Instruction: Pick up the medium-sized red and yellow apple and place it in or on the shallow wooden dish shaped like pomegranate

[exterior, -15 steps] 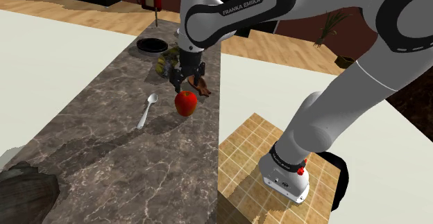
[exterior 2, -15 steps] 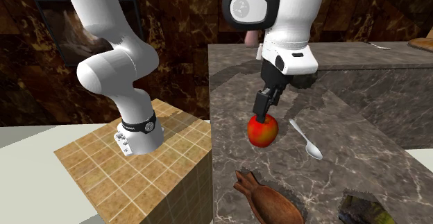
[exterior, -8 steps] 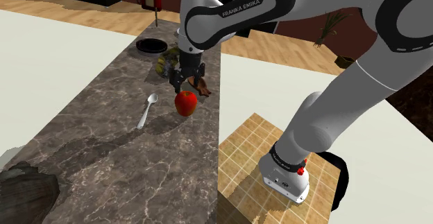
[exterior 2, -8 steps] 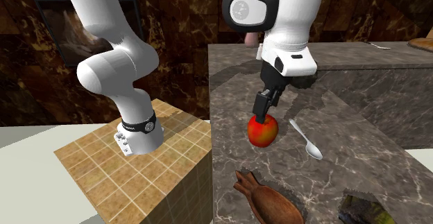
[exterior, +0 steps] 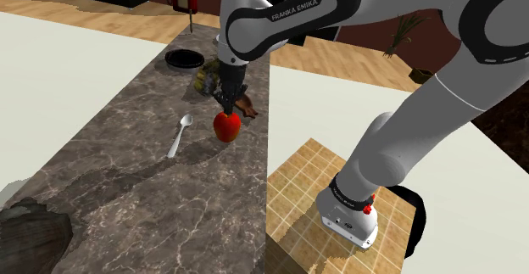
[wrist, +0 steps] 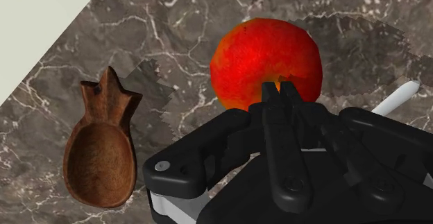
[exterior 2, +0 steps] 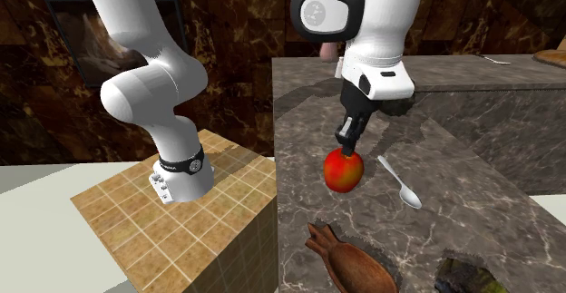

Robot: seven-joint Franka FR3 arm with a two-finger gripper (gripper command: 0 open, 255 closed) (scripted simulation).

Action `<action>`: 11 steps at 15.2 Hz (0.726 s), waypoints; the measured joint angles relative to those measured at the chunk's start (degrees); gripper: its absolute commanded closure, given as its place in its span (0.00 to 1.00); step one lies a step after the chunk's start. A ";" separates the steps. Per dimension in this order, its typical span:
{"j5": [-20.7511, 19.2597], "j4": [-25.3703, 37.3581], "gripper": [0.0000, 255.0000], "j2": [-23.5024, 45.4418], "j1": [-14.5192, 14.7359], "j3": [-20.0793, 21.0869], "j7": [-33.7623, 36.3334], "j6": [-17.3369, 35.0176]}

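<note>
I read the jaws as closed with nothing held: in the wrist view they meet at the tips, and the apple [wrist: 264, 56] sits just beyond them on the counter [exterior: 127, 170]. So the apple lies straight below the jaws, not between them. The dish [wrist: 99, 157] lies near the apple, on the side away from the spoon [exterior: 180, 134]. I'd judge reopening must come first.

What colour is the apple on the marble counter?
The apple is red with a yellow-orange patch near its top; wrist view shows it best.
</note>
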 measured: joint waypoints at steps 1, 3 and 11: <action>0.00 0.00 1.00 0.00 0.00 0.00 0.00 0.00; -0.01 0.20 1.00 -0.16 -0.01 -0.03 0.01 -0.37; -0.17 3.93 1.00 -2.32 -0.13 -0.34 0.29 -6.22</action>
